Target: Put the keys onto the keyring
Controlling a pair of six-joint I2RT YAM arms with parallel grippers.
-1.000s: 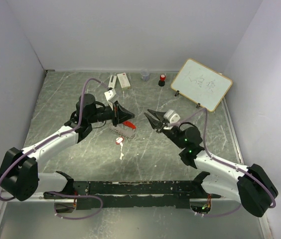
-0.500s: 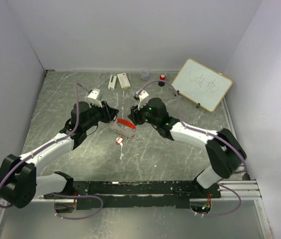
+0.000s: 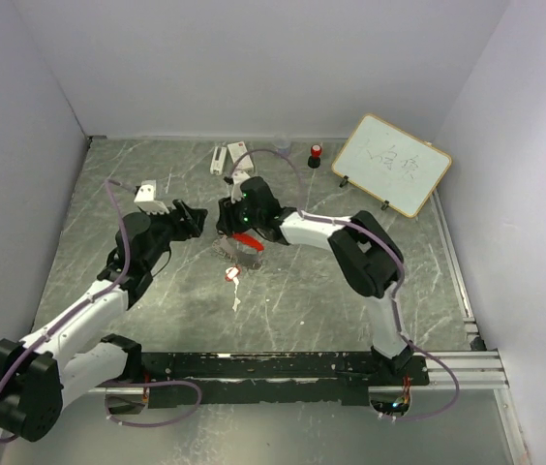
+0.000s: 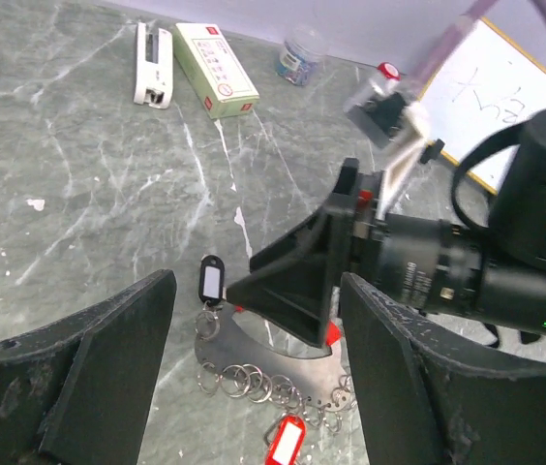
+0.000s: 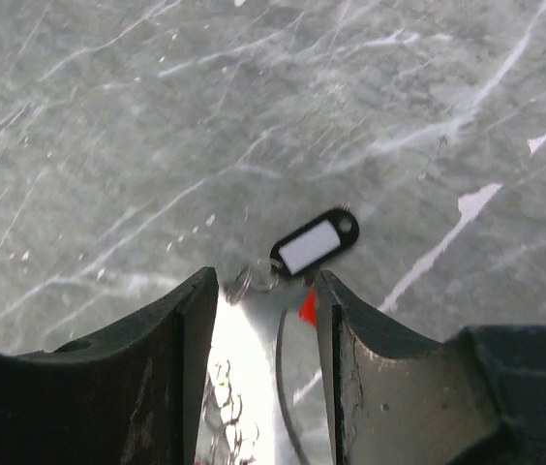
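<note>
The keyring (image 3: 247,242) lies flat on the table (image 3: 302,300), red curve and chain of rings spread out. The black-headed key (image 5: 314,244) rests at the keyring's far end, against its metal. The red-headed key (image 4: 288,441) lies just on the near side of its chain. The right pincer (image 5: 265,286) stands over the keyring, fingers apart, gripping nothing. The left pincer (image 3: 191,215), released wide, hangs left of the keyring. Well behind the keyring, a small clear jar (image 4: 302,60) holds bluish bits too small to make out.
</note>
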